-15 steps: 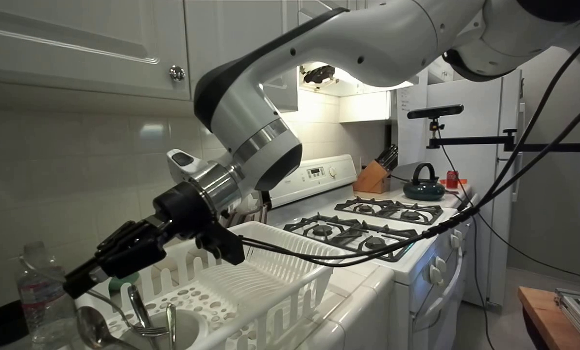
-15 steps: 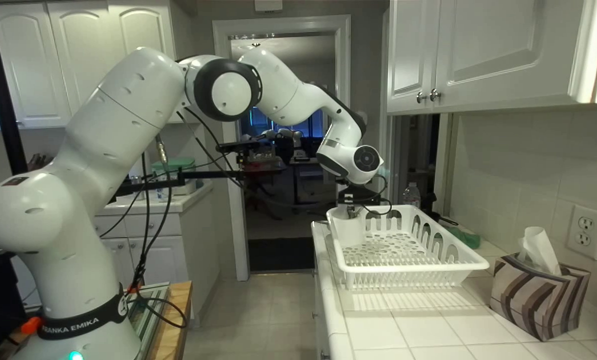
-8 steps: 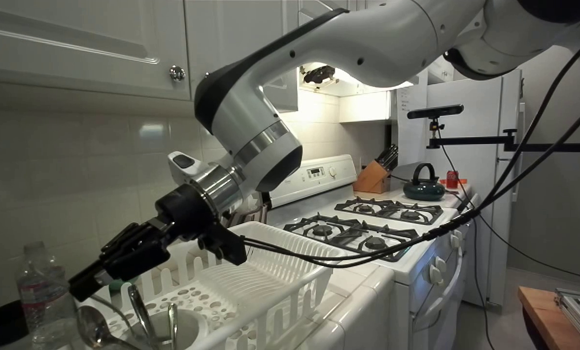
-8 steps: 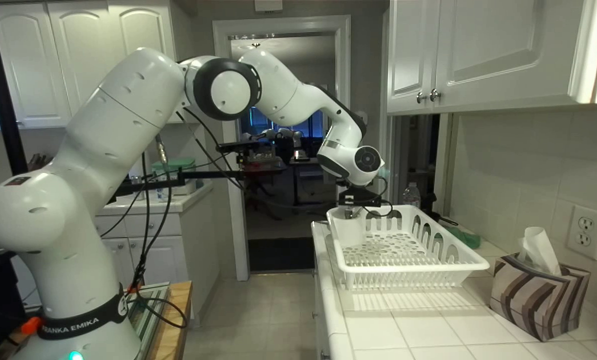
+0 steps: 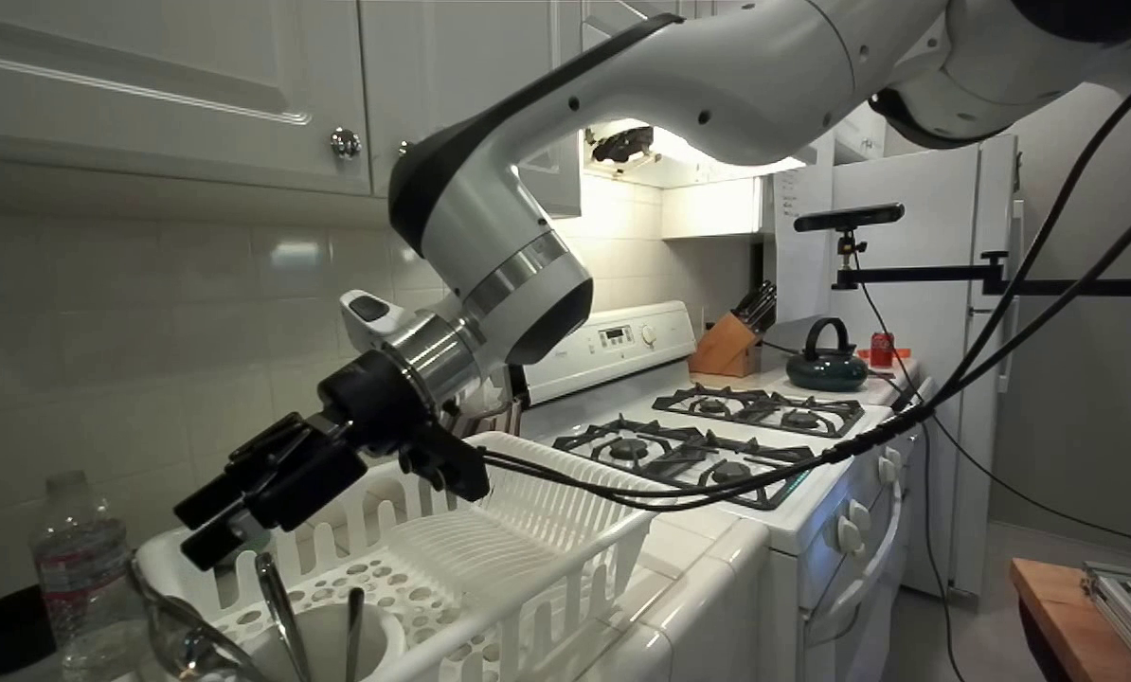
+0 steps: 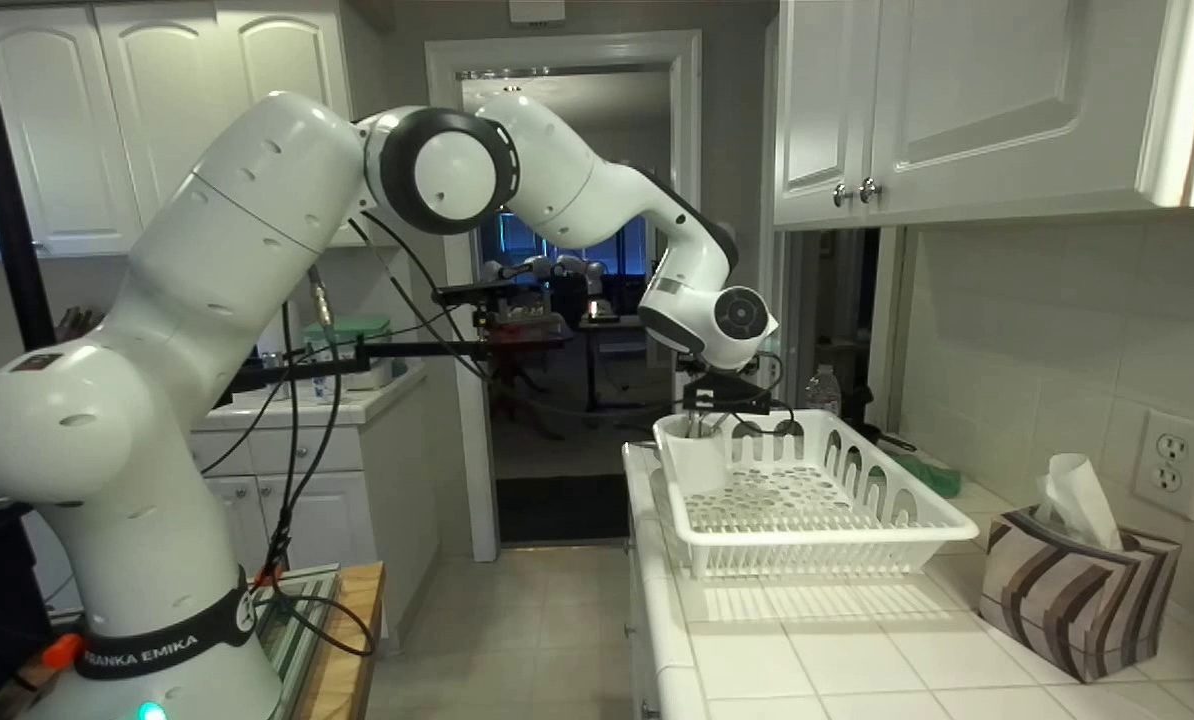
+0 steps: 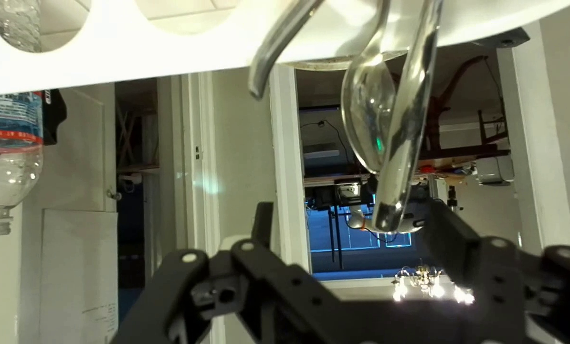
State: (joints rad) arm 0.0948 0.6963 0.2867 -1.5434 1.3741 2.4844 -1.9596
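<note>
White tiles cover the kitchen counter point(image 6: 797, 660), where a rectangular white plastic dish rack point(image 6: 832, 540) stands near a tissue box point(image 6: 1072, 590) with brown and pale stripes. Beyond a white-framed doorway point(image 6: 564, 52) lies a dim room, its contents hard to make out. Inside one corner of the rack stands a round white utensil cup point(image 5: 382, 637), its foot cut off at the bottom in an exterior view.

Pieces of shiny metal cutlery rise from the cup. Upside down in the wrist view show a spoon point(image 7: 367, 110), its bowl partly covered by a thick straight handle point(image 7: 411, 110), and a slimmer handle point(image 7: 281, 48) apart from them; all three run out of frame.

Near their upper ends, the black two-fingered gripper point(image 7: 354, 217) hangs tilted, its fingers spread well apart. The thick handle's tip shows in the gap, though whether it reaches between the pads cannot be told. In an exterior view the fingers hardly separate from the cutlery.

Beside the rack stands a clear plastic bottle point(image 5: 78, 568), cropped in the wrist view. A dark rounded object point(image 5: 2, 630), cut off at the edge, cannot be identified.
</note>
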